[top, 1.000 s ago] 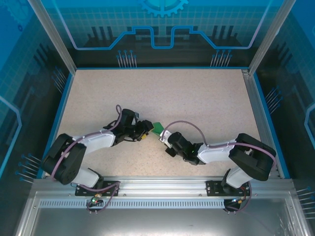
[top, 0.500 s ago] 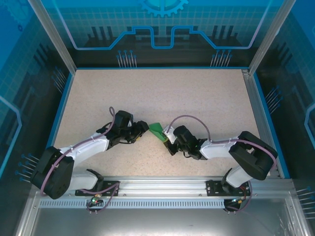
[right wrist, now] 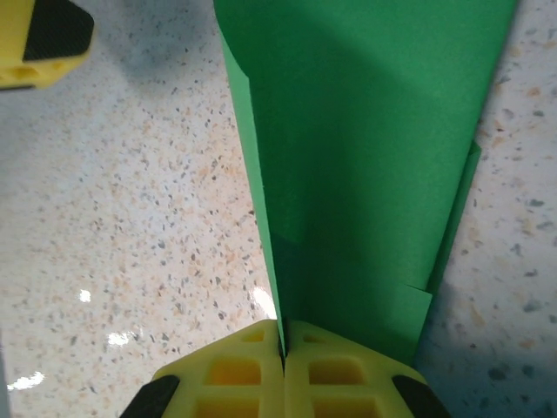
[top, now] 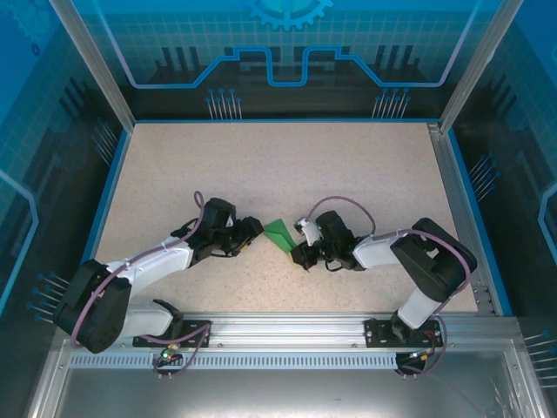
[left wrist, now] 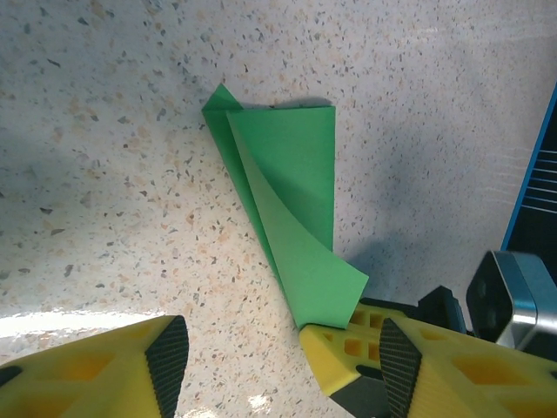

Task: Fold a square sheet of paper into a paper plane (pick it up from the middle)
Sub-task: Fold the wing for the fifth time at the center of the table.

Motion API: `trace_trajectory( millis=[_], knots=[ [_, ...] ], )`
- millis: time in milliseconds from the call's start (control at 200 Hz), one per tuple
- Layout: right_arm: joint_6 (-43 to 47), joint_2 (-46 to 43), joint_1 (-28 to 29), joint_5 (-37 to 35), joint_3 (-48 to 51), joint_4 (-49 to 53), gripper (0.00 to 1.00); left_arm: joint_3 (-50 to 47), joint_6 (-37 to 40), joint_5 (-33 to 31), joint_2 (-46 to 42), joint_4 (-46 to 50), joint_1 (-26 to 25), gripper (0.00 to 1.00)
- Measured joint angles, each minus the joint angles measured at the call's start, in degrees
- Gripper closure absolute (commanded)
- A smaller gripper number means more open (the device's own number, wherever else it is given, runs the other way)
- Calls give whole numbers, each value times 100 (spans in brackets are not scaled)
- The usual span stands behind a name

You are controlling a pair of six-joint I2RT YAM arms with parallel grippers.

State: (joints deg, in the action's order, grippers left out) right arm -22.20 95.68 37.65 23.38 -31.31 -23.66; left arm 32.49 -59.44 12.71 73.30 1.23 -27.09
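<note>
Two tools meet near the middle of the speckled desk (top: 348, 165). The left tool (top: 251, 232) stands partly open and holds nothing, just beside the folded green paper (top: 278, 232). The right tool (top: 302, 253) is pinched tight on the paper's end, one flap curling up.

You have a speckled beige bench (top: 348, 174) edged by a blue border (top: 111, 187). Behind it you see a blue panel (top: 174, 52) printed with a gear graphic (top: 291, 10), and an aluminium rail (top: 287, 324) runs along the near side.
</note>
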Motion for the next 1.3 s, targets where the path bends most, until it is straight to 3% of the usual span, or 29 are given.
trace_trajectory(
  millis=[485, 1296],
  knots=[
    [-1139, 680, -667, 1770, -516, 0, 99, -57, 109, 26, -101, -192, -177, 38],
    [-2048, 1051, -927, 2208, -658, 308, 99, -79, 107, 212, 656, -1261, -507, 43]
  ],
)
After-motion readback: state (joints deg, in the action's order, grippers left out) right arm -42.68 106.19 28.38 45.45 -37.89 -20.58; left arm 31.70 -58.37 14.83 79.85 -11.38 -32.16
